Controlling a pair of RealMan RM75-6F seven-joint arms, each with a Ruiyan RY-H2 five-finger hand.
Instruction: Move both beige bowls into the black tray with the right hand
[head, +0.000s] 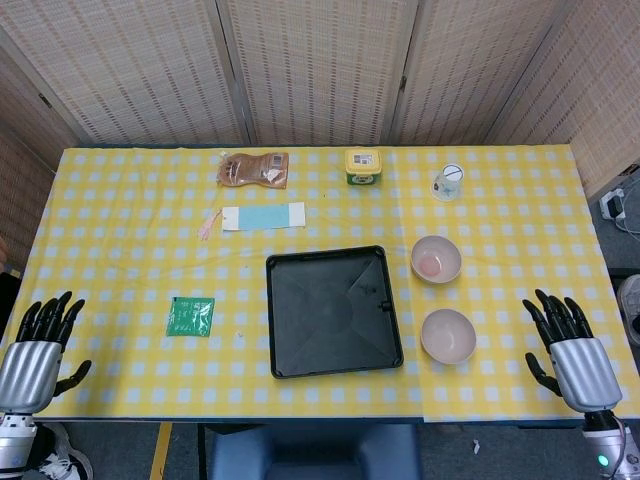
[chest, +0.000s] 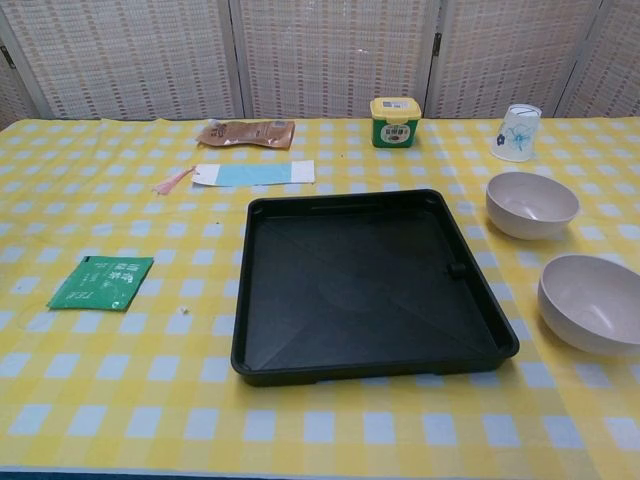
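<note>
The black tray (head: 332, 311) (chest: 365, 283) lies empty at the table's middle front. Two beige bowls stand just right of it: the farther bowl (head: 436, 259) (chest: 531, 204) and the nearer bowl (head: 448, 335) (chest: 593, 301). My right hand (head: 570, 348) hovers over the table's front right corner, fingers spread and holding nothing, well right of the nearer bowl. At the front left corner my left hand (head: 38, 345) is also spread and holds nothing. Neither hand shows in the chest view.
A green packet (head: 190, 316) (chest: 101, 282) lies left of the tray. Behind it are a blue-and-white card (head: 262, 217) (chest: 254, 173), a brown pouch (head: 253, 169), a yellow-lidded green tub (head: 362, 166) (chest: 394, 122) and a clear cup (head: 448, 182) (chest: 515, 132).
</note>
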